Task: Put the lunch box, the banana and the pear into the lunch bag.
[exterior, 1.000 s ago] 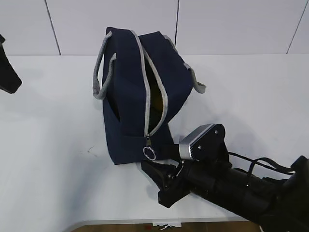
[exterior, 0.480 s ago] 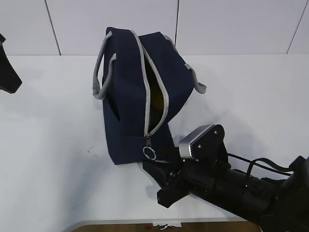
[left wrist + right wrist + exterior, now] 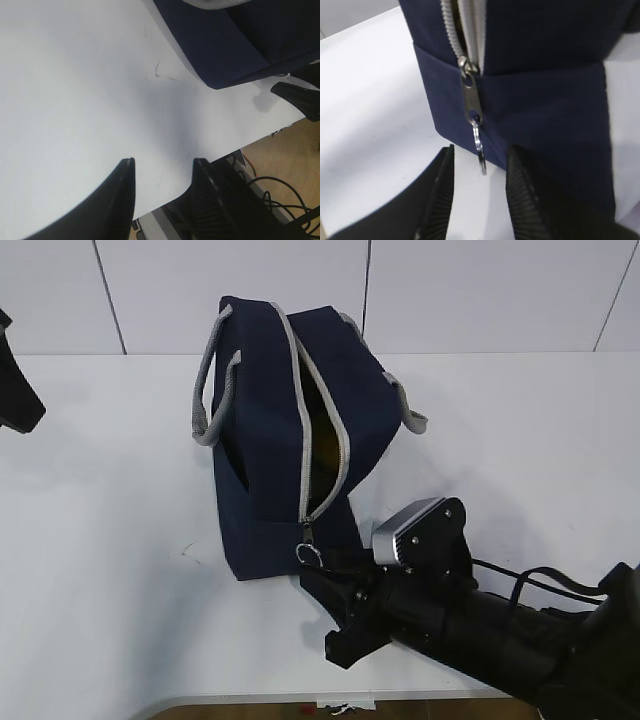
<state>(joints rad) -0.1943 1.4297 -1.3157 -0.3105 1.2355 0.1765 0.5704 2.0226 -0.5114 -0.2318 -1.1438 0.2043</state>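
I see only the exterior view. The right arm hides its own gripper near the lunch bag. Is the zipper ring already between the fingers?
Observer: Yes. In the right wrist view the zipper pull ring hangs in the gap of the right gripper; neither finger touches it.
Operator: And the left gripper? I see only its edge.
Observer: The left gripper is open and empty, above the white table, apart from the lunch bag.

White table (image 3: 120, 620), faint scuff marks (image 3: 157, 72); white panelled wall (image 3: 480, 290) behind; cables (image 3: 270, 187) below table edge.
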